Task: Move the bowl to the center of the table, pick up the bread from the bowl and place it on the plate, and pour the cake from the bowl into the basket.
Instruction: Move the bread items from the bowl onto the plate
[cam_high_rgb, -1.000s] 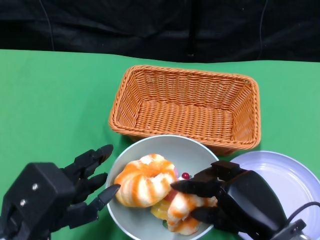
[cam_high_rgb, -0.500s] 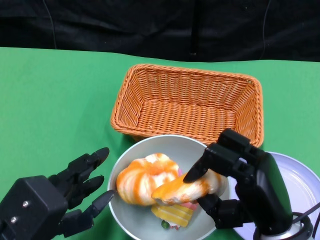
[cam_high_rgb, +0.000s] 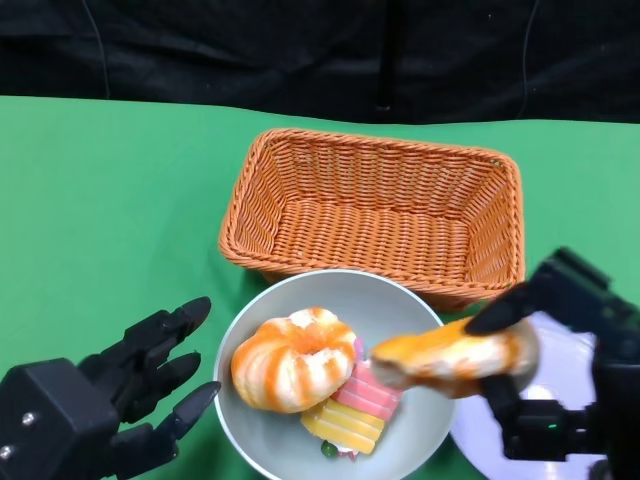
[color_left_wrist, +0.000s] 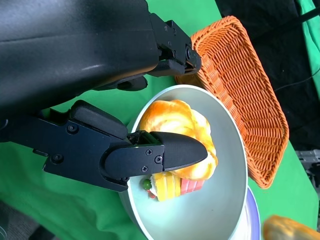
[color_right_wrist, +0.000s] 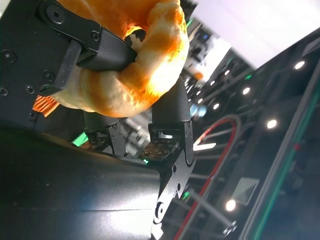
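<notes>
Right robot hand has lifted the bread clear of the bowl toward the plate, fingers clamped on it; you carry on over the plate, lower before release; left robot hand stays spread, empty.

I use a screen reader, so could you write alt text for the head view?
The right hand holds a bread over the bowl's right edge, near the plate. A second bread and a cake lie in the bowl; the basket stands behind it, the left hand beside it.
</notes>
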